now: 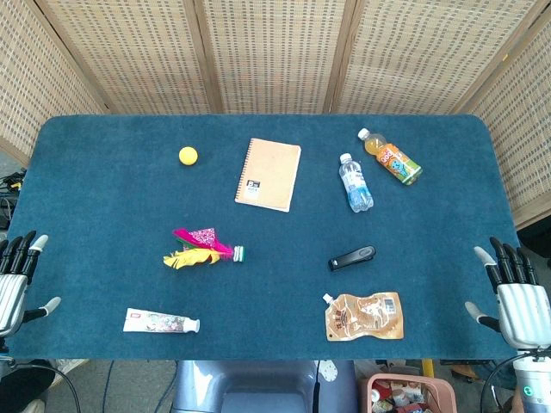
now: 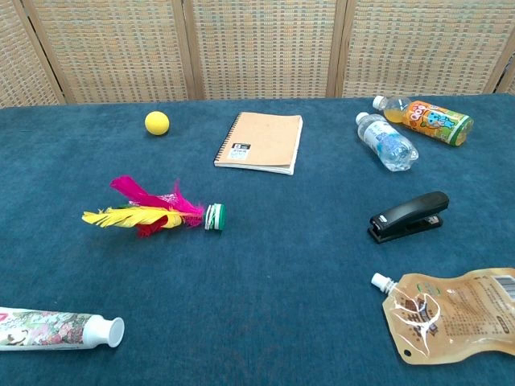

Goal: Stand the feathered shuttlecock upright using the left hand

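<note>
The feathered shuttlecock [image 1: 204, 249] lies on its side left of centre on the blue table [image 1: 275, 284], feathers pointing left, base right. A toothpaste tube [image 1: 160, 322] lies nearer the front edge. The left hand [image 1: 15, 280] and right hand [image 1: 516, 294] sit at opposite table edges, fingers spread, holding nothing.

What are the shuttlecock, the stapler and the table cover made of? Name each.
Shuttlecock: dyed feathers, matte and frayed; green-white base looks plastic or rubber. Stapler: glossy black, probably plastic. Table cover: blue fabric, felt-like nap.
</note>
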Controlling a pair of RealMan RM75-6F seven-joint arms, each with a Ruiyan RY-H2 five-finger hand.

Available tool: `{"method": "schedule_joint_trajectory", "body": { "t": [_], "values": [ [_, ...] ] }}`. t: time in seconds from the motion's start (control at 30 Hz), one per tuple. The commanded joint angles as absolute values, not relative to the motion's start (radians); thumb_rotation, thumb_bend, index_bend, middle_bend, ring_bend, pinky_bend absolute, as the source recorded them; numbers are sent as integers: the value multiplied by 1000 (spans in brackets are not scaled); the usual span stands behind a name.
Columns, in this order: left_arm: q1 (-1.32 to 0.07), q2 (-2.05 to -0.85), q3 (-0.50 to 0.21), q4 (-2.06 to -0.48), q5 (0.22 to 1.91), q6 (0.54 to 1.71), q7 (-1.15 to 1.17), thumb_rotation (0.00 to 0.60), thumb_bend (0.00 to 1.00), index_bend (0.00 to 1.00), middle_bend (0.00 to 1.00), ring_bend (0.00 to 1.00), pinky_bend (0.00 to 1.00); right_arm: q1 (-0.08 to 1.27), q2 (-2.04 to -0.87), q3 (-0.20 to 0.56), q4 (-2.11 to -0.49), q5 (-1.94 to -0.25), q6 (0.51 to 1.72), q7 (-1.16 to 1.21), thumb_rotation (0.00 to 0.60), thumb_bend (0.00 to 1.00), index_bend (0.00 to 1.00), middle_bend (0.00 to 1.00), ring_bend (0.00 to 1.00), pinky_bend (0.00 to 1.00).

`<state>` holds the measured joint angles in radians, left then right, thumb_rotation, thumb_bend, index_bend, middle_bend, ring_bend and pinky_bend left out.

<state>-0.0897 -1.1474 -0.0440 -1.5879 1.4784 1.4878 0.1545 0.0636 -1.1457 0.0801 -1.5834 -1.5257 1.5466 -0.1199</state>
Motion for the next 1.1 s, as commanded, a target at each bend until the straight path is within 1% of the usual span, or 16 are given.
{"method": "schedule_joint_trajectory", "body": {
  "t": [0.03,0.2,0.33,0.43,0.57,0.63,0.7,0.8,0.87,0.97,1.1],
  "values": [
    [-91,-1147,-44,-1588,1477,1486,157,600,49,0,0,0,0,64,-1145,81,-1583,-1525,1547,-121,600,0,0,0,0,0],
    [-95,-1154,-40,-1581,1480,1478,165,600,49,0,0,0,0,64,-1145,81,-1588,-1524,1545,-120,600,0,0,0,0,0],
    [-113,-1167,-24,-1564,1521,1456,161,600,52,0,0,0,0,65,-1142,81,-1594,-1525,1543,-118,600,0,0,0,0,0],
    [-135,-1188,-24,-1536,1556,1449,157,600,54,0,0,0,0,64,-1141,84,-1594,-1518,1542,-114,600,0,0,0,0,0],
    [-226,-1255,-44,-1459,1628,1391,167,600,60,0,0,0,0,66,-1133,93,-1590,-1500,1533,-94,600,0,0,0,0,0],
    [-291,-1309,-58,-1398,1672,1355,146,600,72,34,0,0,0,67,-1129,96,-1592,-1496,1532,-85,600,0,0,0,0,0],
    [-377,-1392,-70,-1318,1711,1283,131,600,97,137,0,0,0,67,-1127,100,-1596,-1496,1536,-78,600,0,0,0,0,0],
    [-437,-1489,-77,-1208,1710,1228,105,600,157,248,0,0,0,68,-1125,101,-1595,-1490,1531,-75,600,0,0,0,0,0],
    [-466,-1546,-77,-1149,1706,1204,90,600,186,296,0,0,0,69,-1124,102,-1593,-1484,1526,-70,600,0,0,0,0,0],
    [-486,-1606,-67,-1092,1703,1194,70,600,211,336,0,0,0,69,-1122,104,-1590,-1477,1522,-62,600,0,0,0,0,0],
    [-497,-1653,-56,-1036,1711,1219,53,600,222,361,0,0,0,70,-1120,106,-1587,-1470,1516,-54,600,0,0,0,0,0]
  ]
}}
